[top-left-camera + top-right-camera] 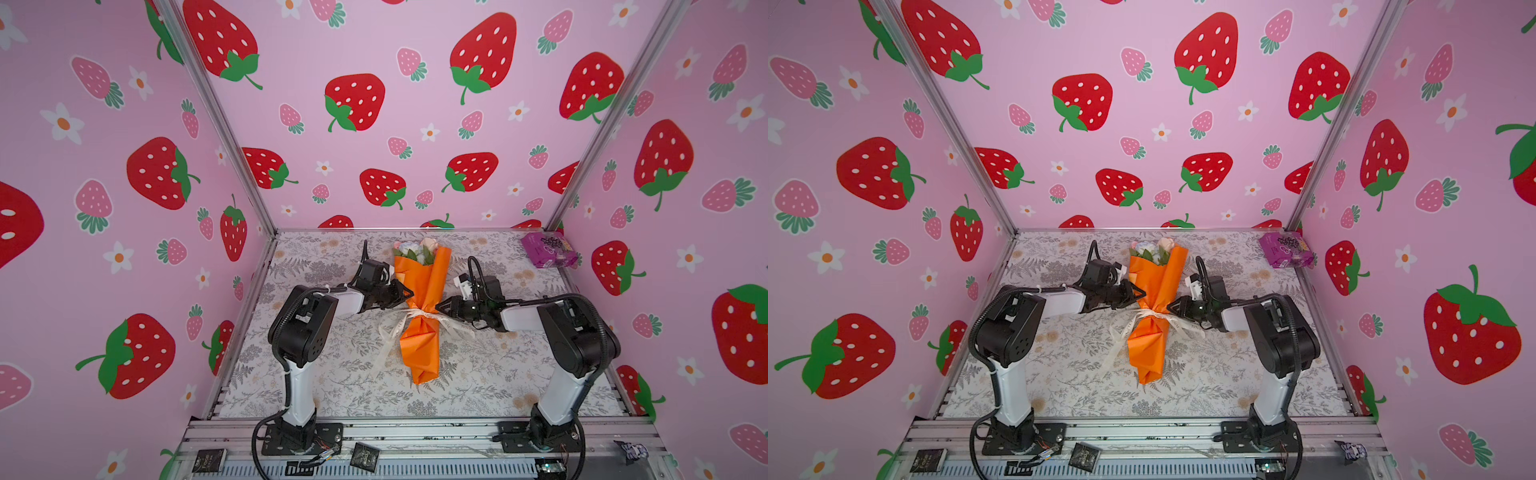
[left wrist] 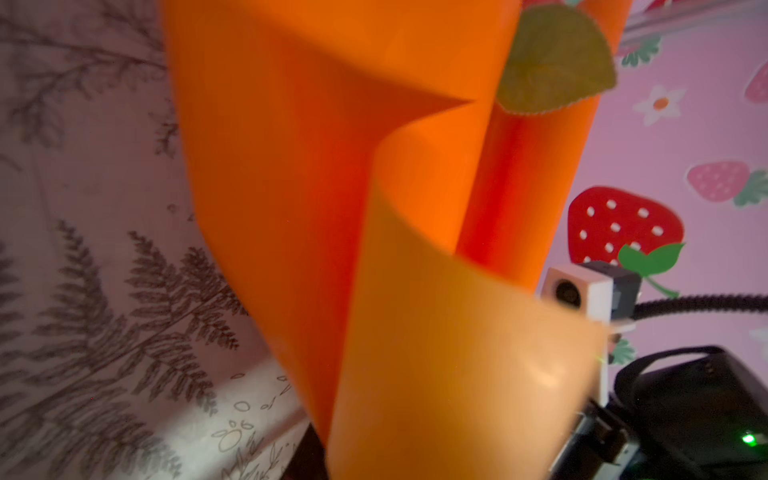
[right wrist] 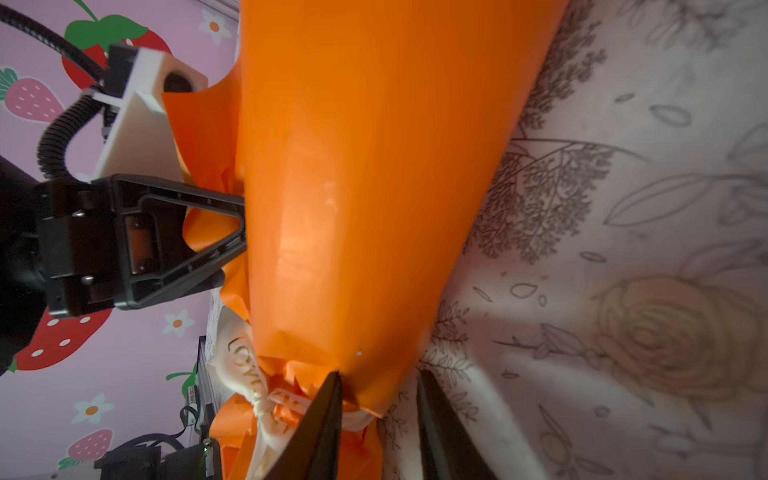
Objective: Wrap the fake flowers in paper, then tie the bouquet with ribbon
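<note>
Bouquet (image 1: 424, 286) lies between left gripper (image 1: 406, 293), state unclear, and right gripper (image 1: 440, 308), fingers apart.

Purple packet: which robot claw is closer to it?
Right. The purple packet lies far-right; the right gripper is on that side of the bouquet, the left gripper on the bouquet's other side.

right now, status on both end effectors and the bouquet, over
Left end effector against orange wrap, jaws unclear. Right end effector open at ribbon. Bouquet flat on table, ribbon knotted at waist. Purple packet far corner, clear.
</note>
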Available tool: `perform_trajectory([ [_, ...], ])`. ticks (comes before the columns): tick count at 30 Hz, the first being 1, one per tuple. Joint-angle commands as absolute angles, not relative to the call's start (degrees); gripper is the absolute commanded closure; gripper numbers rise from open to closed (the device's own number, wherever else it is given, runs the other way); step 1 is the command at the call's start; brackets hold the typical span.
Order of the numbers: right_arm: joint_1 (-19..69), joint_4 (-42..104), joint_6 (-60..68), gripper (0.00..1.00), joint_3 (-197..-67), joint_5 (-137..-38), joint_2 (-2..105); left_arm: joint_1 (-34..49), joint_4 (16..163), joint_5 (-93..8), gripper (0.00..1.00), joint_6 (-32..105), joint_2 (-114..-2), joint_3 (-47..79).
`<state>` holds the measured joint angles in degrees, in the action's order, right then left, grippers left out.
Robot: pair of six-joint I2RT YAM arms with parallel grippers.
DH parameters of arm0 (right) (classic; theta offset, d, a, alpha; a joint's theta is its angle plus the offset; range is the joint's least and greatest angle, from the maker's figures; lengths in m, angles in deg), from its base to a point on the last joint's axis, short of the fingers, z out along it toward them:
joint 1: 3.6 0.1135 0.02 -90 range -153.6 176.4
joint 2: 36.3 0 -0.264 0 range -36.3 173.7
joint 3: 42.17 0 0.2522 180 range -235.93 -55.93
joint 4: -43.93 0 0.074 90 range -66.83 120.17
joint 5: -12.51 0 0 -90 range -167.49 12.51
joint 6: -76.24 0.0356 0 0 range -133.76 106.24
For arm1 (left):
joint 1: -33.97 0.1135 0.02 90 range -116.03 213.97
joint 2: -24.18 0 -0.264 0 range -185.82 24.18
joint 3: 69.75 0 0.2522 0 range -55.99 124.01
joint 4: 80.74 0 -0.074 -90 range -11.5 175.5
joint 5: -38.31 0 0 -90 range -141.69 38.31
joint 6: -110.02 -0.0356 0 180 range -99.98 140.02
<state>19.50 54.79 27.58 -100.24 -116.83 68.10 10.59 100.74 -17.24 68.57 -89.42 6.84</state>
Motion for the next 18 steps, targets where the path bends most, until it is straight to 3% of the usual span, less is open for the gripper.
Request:
perform_trajectory([
  [1,18.47,51.29,24.1,0.61,-102.07,-117.02,66.48,10.94,104.78,-17.8,0.58,72.6,-86.25,4.09],
  [7,17.5,42.44,18.39,0.5,-102.35,-110.44,56.2,11.58,98.74,-20.89,0.34,68.63,-76.01,1.13],
  [10,16.84,36.99,15.01,0.49,-102.03,-102.23,48.77,11.76,92.93,-23.69,0.1,64.94,-69.9,-0.83],
  [12,16.68,33.31,11.49,0.49,-102.26,-92.77,42.91,11.82,88.94,-27.45,0.01,61.6,-64.67,-2.92],
  [16,16.62,34.12,2.07,0.41,-98.65,-66.15,29.35,12.17,78.33,-41.21,0.01,52.36,-51.09,-6.99],
  [18,16.56,42.51,-2.01,0.31,-91.71,-52.41,23.57,12.58,75.29,-50.02,0.01,48.05,-43.95,-8.94],
])
